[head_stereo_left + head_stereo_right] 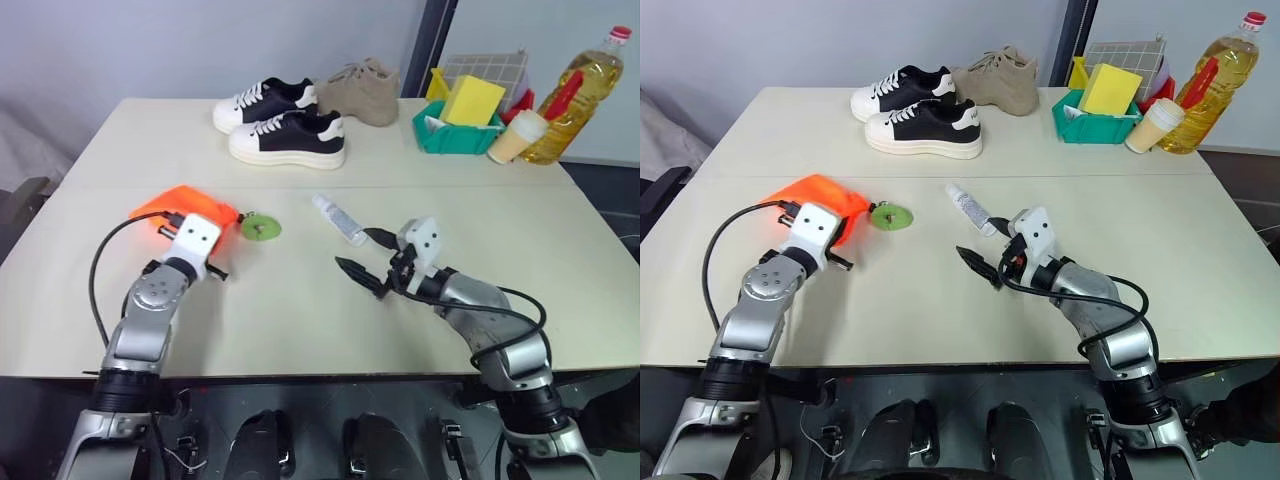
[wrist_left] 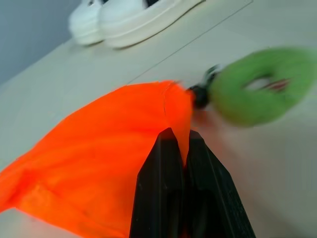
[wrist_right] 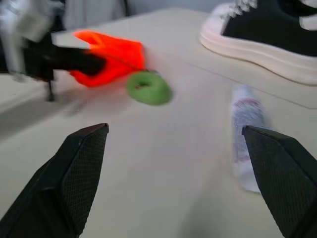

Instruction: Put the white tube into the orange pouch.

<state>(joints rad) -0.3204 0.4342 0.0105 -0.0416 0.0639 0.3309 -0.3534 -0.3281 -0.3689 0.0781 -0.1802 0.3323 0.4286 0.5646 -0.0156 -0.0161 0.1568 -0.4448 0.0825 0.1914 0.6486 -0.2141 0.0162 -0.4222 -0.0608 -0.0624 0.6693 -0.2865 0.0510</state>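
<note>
1. nearest the front edge of the table (image 1: 300,330), the right tool (image 1: 368,262) hovers low over the bare top with its two black fingers spread wide, nothing between them.
2. just past its upper finger lies the white tube (image 1: 338,219), flat on the table, slanted, with its clear cap end away from the robot; in the right wrist view the tube (image 3: 246,131) sits just inside one finger and is not pinched.
3. on the robot's left, the left tool (image 2: 182,153) has its fingers pressed together on a fold of the orange pouch (image 1: 183,207) (the left wrist view shows orange cloth caught between the two tips).
4. the pouch lies crumpled on the table, partly hidden by the left wrist in the head views.
5. just beside the pouch, toward the centre, the round green disc (image 1: 260,227) rests flat, joined to the pouch by a short dark cord.
6. tube and pouch are well apart, the disc between them.
7. farther back stand a pair of black-and-white sneakers (image 1: 285,122) and a beige shoe (image 1: 358,90) behind them.
8. at the far right corner are a green bin (image 1: 455,132) holding a yellow sponge block (image 1: 473,100), a beige cup (image 1: 516,136) and a yellow oil bottle (image 1: 575,92).
</note>
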